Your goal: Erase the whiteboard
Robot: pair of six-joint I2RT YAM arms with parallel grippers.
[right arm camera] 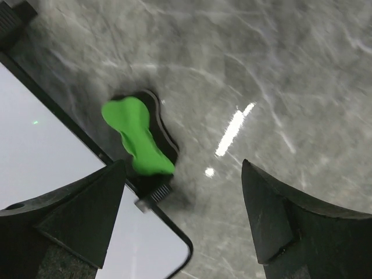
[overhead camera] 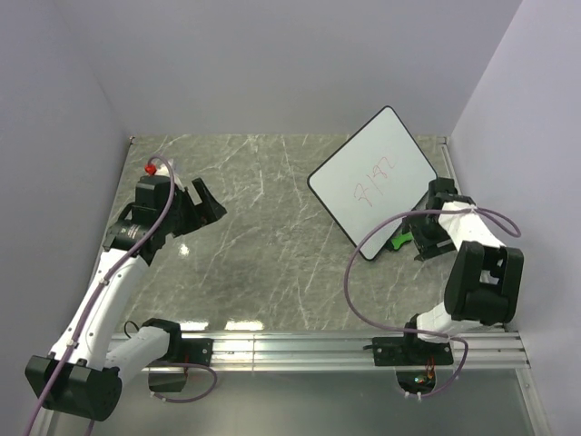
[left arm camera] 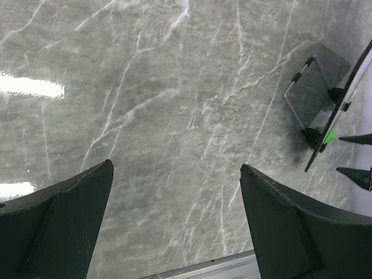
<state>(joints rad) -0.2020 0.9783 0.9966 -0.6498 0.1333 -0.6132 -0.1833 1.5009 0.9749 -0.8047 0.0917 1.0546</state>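
Whiteboard stood propped at a tilt on the far right of the surface, red scribbles across its face, not yet wiped. Right fingers hung low just off its near rim, spread wide and holding nothing. The green eraser lay flat just beside that rim, ahead of the fingers and off toward the board-side one, not between them. Picking up that eraser looked like the step in hand: best to slide across until the green bow sat centred in the gap, drop straight down, and close across its narrow waist without nudging the board. Left fingers, wide and empty too, hovered well apart from the board.
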